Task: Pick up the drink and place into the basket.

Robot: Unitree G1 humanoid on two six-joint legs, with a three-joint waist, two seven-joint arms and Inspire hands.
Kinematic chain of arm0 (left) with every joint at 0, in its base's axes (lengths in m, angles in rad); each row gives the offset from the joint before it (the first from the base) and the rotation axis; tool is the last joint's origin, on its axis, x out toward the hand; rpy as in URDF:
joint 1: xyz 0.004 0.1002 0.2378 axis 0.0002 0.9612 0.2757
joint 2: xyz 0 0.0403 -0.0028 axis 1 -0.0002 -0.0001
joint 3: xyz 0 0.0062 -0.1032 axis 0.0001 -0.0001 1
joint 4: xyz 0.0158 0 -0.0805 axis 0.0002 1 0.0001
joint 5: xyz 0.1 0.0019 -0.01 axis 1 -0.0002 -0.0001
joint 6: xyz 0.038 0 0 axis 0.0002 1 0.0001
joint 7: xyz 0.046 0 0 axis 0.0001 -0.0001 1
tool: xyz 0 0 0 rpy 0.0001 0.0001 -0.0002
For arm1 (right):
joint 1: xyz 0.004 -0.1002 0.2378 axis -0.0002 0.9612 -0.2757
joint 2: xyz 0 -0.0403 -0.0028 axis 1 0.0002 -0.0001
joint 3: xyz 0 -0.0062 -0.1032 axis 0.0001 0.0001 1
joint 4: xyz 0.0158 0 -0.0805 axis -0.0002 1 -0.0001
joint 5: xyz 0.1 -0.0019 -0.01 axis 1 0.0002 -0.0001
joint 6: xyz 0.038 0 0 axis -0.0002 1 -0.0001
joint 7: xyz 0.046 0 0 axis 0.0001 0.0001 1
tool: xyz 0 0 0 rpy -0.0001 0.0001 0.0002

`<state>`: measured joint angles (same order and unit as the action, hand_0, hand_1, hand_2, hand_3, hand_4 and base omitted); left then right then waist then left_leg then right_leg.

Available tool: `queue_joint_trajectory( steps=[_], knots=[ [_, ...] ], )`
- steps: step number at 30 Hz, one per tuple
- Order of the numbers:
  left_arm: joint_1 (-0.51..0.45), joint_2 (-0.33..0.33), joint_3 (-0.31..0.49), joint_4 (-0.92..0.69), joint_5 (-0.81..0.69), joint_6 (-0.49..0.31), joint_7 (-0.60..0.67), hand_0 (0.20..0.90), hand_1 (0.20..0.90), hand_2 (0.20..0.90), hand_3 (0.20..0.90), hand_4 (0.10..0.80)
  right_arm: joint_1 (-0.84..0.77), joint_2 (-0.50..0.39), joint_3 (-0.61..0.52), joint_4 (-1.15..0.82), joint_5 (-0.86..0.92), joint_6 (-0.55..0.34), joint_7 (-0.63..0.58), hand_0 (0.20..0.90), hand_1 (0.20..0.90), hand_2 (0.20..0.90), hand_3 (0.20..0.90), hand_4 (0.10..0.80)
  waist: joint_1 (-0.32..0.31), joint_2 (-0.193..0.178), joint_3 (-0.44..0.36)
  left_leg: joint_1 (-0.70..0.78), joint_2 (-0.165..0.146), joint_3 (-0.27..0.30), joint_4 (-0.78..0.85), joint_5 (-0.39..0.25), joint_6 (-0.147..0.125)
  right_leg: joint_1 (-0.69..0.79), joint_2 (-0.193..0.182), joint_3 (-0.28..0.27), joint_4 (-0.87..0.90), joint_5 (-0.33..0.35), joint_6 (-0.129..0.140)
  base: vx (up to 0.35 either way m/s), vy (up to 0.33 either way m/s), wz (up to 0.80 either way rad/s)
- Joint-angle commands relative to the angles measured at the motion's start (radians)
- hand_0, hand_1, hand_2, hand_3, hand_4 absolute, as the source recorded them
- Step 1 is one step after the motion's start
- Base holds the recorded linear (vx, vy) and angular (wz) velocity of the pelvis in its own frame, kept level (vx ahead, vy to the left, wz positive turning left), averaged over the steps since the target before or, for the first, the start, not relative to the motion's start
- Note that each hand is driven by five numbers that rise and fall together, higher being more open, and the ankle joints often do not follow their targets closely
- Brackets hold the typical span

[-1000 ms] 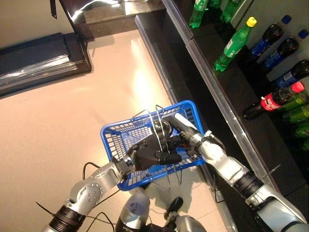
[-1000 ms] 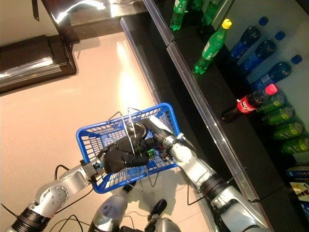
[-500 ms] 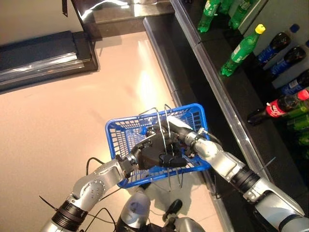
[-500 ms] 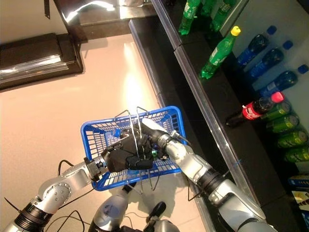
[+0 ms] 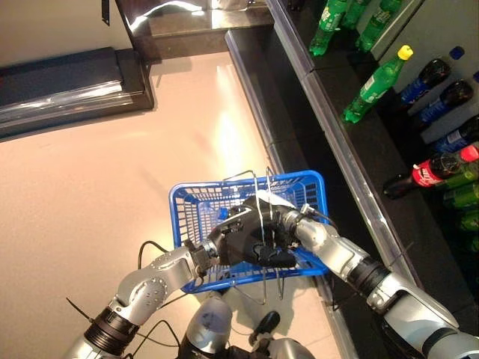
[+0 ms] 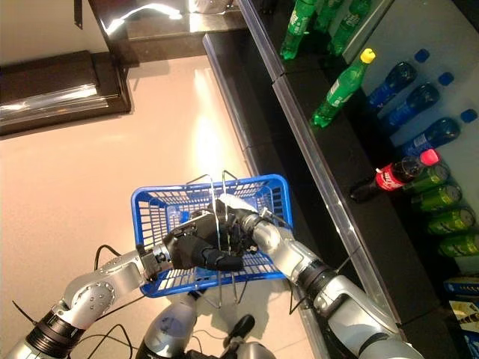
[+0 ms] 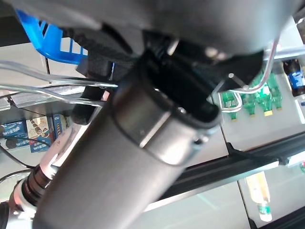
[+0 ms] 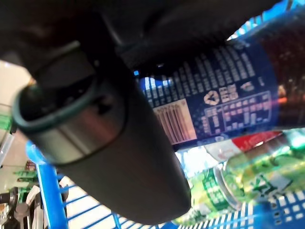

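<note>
The blue basket [image 5: 196, 196] hangs over the pale floor [image 5: 90, 194], carried by the left hand [image 5: 241, 241], whose dark fingers are curled round the wire handles [image 5: 258, 196]; the left wrist view shows those wires [image 7: 57, 76] running under the fingers. The right hand [image 6: 241, 223] reaches down inside the basket, near its shelf-side wall. In the right wrist view its thumb and fingers wrap a blue-labelled drink bottle [image 8: 224, 100], which lies low in the basket, just above a green can [image 8: 224, 183] already there. So the drink is inside the basket, gripped by the right hand and not yet let go.

The step in hand looks like the release. It would go best if the bottle is settled against the basket floor or the can before the fingers loosen, so it does not drop and roll. The left hand should hold the handles level as the weight transfers, and the right hand should then lift straight up, clear of the wire handles. More bottles stand on the dark shelf [image 5: 374, 142] to the right.
</note>
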<state>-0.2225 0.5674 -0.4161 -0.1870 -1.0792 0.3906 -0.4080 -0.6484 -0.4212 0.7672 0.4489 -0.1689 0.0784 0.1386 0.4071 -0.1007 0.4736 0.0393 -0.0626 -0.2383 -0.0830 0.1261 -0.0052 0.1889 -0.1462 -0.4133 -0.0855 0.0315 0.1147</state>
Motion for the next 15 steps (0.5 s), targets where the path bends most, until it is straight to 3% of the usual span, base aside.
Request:
queue_joint_trajectory(
  steps=[1,15],
  knots=[
    [-0.117,-0.243,-0.067,-0.341,-0.149,-0.154,-0.294,0.300,0.300,0.300,0.200,0.100,-0.049,0.094,0.101,0.025,0.007,-0.062,0.015,0.300,0.300,0.300,0.200,0.100,-0.016,-0.012,-0.398,0.009,-0.008,0.019,-0.004,-0.074,-0.035,0.013,0.010,-0.030,-0.002,0.015,0.025,0.011,0.001,0.05],
    [-0.140,-0.251,-0.092,-0.354,-0.162,-0.124,-0.297,0.300,0.300,0.300,0.200,0.100,-0.074,0.130,0.124,0.135,0.004,-0.016,0.132,0.300,0.300,0.300,0.200,0.100,0.005,-0.027,-0.401,0.008,-0.015,0.001,-0.004,-0.071,-0.038,0.019,0.010,-0.050,-0.002,0.016,0.023,0.005,-0.002,0.04]
  ],
)
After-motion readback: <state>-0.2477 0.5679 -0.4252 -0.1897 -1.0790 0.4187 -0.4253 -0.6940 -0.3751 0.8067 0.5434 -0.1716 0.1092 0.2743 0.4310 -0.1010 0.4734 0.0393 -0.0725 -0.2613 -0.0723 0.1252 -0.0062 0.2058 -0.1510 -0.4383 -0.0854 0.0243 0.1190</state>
